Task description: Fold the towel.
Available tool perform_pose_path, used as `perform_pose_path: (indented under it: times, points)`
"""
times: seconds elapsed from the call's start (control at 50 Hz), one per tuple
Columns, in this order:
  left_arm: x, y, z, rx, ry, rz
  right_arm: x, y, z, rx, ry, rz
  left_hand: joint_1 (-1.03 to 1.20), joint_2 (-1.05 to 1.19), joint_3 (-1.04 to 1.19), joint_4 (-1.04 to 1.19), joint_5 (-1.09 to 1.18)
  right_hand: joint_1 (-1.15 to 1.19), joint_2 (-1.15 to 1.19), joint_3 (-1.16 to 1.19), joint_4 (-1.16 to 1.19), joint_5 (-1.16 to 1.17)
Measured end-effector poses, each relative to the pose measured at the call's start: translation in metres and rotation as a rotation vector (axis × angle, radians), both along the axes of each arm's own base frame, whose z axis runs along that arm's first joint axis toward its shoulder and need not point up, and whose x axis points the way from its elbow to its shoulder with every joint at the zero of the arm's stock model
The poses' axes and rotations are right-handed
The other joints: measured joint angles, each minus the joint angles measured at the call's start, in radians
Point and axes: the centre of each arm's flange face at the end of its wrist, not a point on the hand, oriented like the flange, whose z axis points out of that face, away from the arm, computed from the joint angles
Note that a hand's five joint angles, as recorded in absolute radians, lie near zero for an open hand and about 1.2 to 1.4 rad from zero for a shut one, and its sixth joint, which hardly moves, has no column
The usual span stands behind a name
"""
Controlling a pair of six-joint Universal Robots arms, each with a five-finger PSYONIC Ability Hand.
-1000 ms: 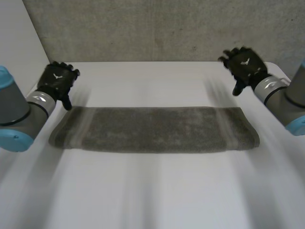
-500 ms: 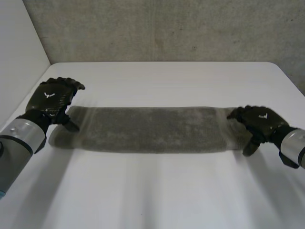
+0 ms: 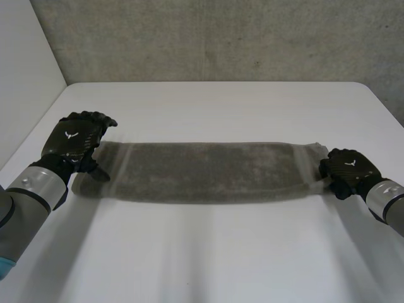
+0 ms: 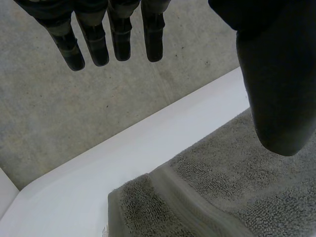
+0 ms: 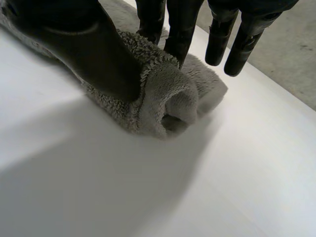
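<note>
- The long grey terry towel, already doubled into a narrow strip, lay flat across the middle of the white bench, its long sides running parallel to the bench's front edge and its short ends pointing toward the left and right edges
- The left robot hand sat at the towel's left end, near the bench's left edge; in its wrist view the fingers were straight and spread above the cloth and the thumb hung over the pile, with nothing caught between them
- The right robot hand was at the towel's right end, toward the bench's right edge; its thumb pressed the near side of the rolled-up end while its fingers came down on the far side, so the end was pinched and bunched between them
- Judged from this, the step in hand was taking hold of the right short end, ready for a fold along the length: one end gripped, the other not
- The next move likely called for the right robot hand to lift its gripped end, keeping hold of every layer
- Then that end would need carrying over to the other, edges kept in line, without dragging the strip along the bench
</note>
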Motion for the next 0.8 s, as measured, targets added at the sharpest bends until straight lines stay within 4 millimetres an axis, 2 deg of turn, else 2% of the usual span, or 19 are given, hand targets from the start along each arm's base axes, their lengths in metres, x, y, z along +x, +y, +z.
perform_pose_path:
  times: [0.06,0.16,0.3,0.34,0.4,0.44,0.5,0.54,0.58,0.6,0.64,0.66,0.7,0.72,0.74,0.76,0.8]
  points:
    - [0.000,0.001,-0.001,0.002,0.000,0.001,-0.006,-0.004,0.003,-0.013,0.002,-0.020,0.000,0.000,0.000,0.000,0.000,0.000,0.000,0.000,0.000,0.000]
    - [0.001,0.002,-0.001,0.004,0.000,0.004,-0.028,-0.012,0.009,-0.028,0.002,-0.075,0.000,0.000,0.000,0.000,0.000,0.000,0.000,0.000,0.000,0.000]
    - [0.005,0.000,-0.001,0.004,0.000,0.016,-0.084,-0.031,0.024,-0.068,0.040,-0.186,0.000,0.000,0.000,0.000,0.000,0.005,0.000,0.000,0.000,0.000]
    - [0.006,-0.001,-0.001,0.005,0.000,0.021,-0.105,-0.038,0.034,-0.095,0.070,-0.215,0.000,0.000,0.000,0.000,0.000,0.005,0.000,0.000,0.000,0.000]
    - [0.008,-0.002,-0.001,0.006,-0.001,0.026,-0.125,-0.046,0.052,-0.127,0.119,-0.230,0.000,0.000,0.000,0.000,0.000,0.005,0.000,0.000,0.000,0.001]
    - [0.008,-0.002,-0.001,0.007,-0.001,0.028,-0.130,-0.050,0.063,-0.144,0.146,-0.227,0.000,0.000,0.000,0.000,0.000,0.005,0.000,0.000,0.000,0.001]
    - [0.008,-0.003,-0.002,0.007,-0.001,0.029,-0.125,-0.054,0.088,-0.182,0.186,-0.196,0.000,0.000,0.000,0.000,0.000,0.005,0.000,0.000,0.000,0.001]
    - [0.009,-0.003,-0.002,0.007,-0.001,0.029,-0.109,-0.055,0.108,-0.223,0.206,-0.156,0.000,0.000,0.000,0.000,0.000,0.010,0.000,0.000,0.000,0.001]
    - [0.008,-0.003,-0.002,0.008,-0.001,0.029,-0.081,-0.051,0.131,-0.279,0.219,-0.095,0.000,0.000,0.000,0.000,0.000,0.010,0.004,0.000,0.000,0.001]
    - [0.008,-0.003,-0.002,0.008,-0.001,0.029,-0.073,-0.049,0.136,-0.293,0.221,-0.078,0.000,0.000,0.000,0.000,0.000,0.010,0.004,0.000,0.000,0.001]
    - [0.008,-0.003,-0.002,0.008,-0.001,0.029,-0.029,-0.039,0.152,-0.354,0.220,0.008,0.000,0.000,0.000,0.000,0.000,0.010,0.007,0.000,0.000,0.001]
    - [0.008,-0.003,-0.002,0.008,-0.001,0.029,-0.018,-0.035,0.156,-0.369,0.218,0.029,0.000,0.000,0.000,0.000,0.000,0.010,0.010,0.000,0.000,0.001]
    - [0.008,-0.003,-0.002,0.009,-0.001,0.029,0.031,-0.018,0.163,-0.420,0.206,0.125,0.000,0.000,0.000,0.000,0.000,0.010,0.013,0.000,0.000,0.002]
    - [0.008,-0.003,-0.002,0.009,-0.001,0.029,0.043,-0.013,0.163,-0.431,0.203,0.146,0.000,0.000,0.000,0.000,0.000,0.010,0.014,0.000,0.000,0.002]
    - [0.009,-0.003,-0.002,0.010,-0.001,0.030,0.066,-0.003,0.163,-0.447,0.195,0.189,0.000,0.000,0.000,0.000,0.000,0.010,0.014,0.000,0.000,0.003]
    - [0.009,-0.003,-0.002,0.010,-0.001,0.030,0.080,0.004,0.161,-0.455,0.190,0.216,0.000,0.000,0.000,0.000,0.000,0.010,0.014,0.000,0.000,0.003]
    - [0.009,-0.003,-0.003,0.012,-0.001,0.031,0.129,0.029,0.151,-0.475,0.170,0.315,0.000,0.000,0.000,0.000,0.000,0.010,0.014,0.000,0.000,0.003]
